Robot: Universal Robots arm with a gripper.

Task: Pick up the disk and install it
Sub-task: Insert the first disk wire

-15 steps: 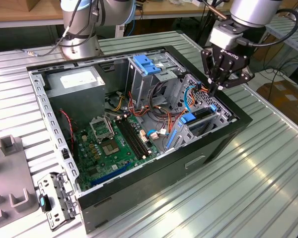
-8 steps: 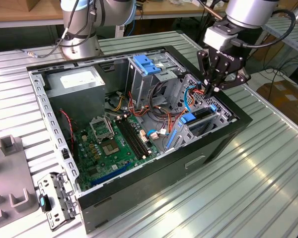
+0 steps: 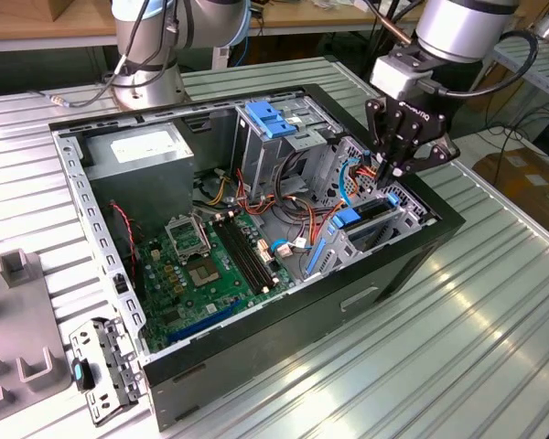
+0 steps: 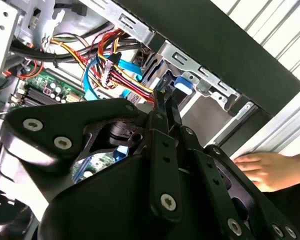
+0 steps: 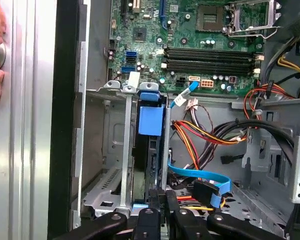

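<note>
Computer case (image 3: 412,261): you see it lying open on the ribbed table (image 3: 494,366), circuit board (image 3: 201,274) exposed, power supply box (image 3: 137,151) in the far corner.
Drive cage (image 5: 125,165): sits in the case corner at the exterior view's right; the arm hangs over it.
Disk (image 5: 151,150): stands on edge in a cage slot, blue rail and tab (image 5: 150,120) showing. Your judgement: pick-up done, disk already mostly down in the slot.
Left to do: whether it is fully seated cannot be told; the loose blue cable (image 5: 200,177) beside it looks unplugged.
Gripper (image 4: 166,107): fingers pressed close together, tips at the disk's outer end; pinching it or merely touching, you cannot tell.
Hand (image 4: 265,170): a person's, resting on the table just outside the case.
</note>
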